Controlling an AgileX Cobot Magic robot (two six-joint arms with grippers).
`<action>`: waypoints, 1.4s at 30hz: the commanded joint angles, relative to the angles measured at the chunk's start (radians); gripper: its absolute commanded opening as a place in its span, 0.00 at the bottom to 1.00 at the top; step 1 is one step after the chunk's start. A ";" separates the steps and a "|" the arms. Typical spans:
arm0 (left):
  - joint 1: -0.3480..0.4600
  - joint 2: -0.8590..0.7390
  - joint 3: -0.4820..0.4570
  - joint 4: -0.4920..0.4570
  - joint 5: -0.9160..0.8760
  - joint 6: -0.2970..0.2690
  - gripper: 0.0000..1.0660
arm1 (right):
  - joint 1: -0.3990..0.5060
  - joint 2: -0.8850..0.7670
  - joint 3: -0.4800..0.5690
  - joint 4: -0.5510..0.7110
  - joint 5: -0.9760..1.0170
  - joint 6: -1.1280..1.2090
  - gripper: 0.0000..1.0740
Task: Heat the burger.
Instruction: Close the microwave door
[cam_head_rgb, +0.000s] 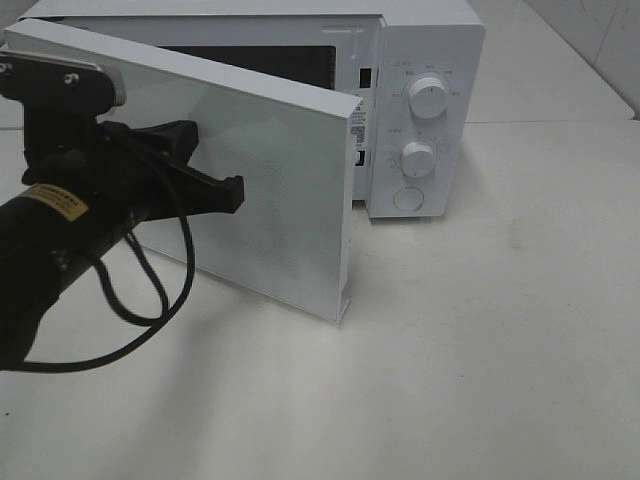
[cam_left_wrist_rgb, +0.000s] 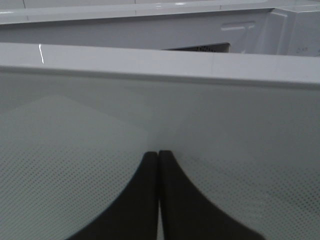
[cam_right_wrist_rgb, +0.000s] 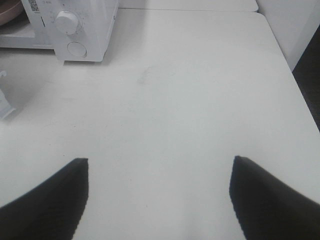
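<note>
The burger is hidden from every view. A white microwave (cam_head_rgb: 425, 60) stands at the back of the table with its door (cam_head_rgb: 270, 190) swung partly open toward the front. My left gripper (cam_head_rgb: 235, 193) is shut and empty, its tips against the door's outer face; in the left wrist view the fingertips (cam_left_wrist_rgb: 159, 152) meet on the dotted door panel (cam_left_wrist_rgb: 225, 150). My right gripper (cam_right_wrist_rgb: 160, 162) is open and empty above the bare white table (cam_right_wrist_rgb: 190, 100), to the right of the microwave (cam_right_wrist_rgb: 95, 25). A pinkish-brown sliver (cam_right_wrist_rgb: 9, 9) shows in the oven opening; I cannot tell what it is.
The microwave's control panel has two dials (cam_head_rgb: 430, 100) (cam_head_rgb: 418, 157) and a round button (cam_head_rgb: 408, 198). A black cable (cam_head_rgb: 150, 300) loops below my left arm. The table's right edge (cam_right_wrist_rgb: 295, 80) drops off to a dark floor.
</note>
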 joint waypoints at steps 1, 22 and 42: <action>-0.026 0.031 -0.069 -0.103 0.009 0.064 0.00 | -0.004 -0.027 0.001 -0.004 -0.007 -0.003 0.71; -0.035 0.249 -0.461 -0.374 0.114 0.328 0.00 | -0.004 -0.027 0.001 -0.004 -0.007 -0.003 0.71; 0.038 0.325 -0.654 -0.420 0.201 0.408 0.00 | -0.002 -0.027 0.001 -0.004 -0.007 -0.002 0.71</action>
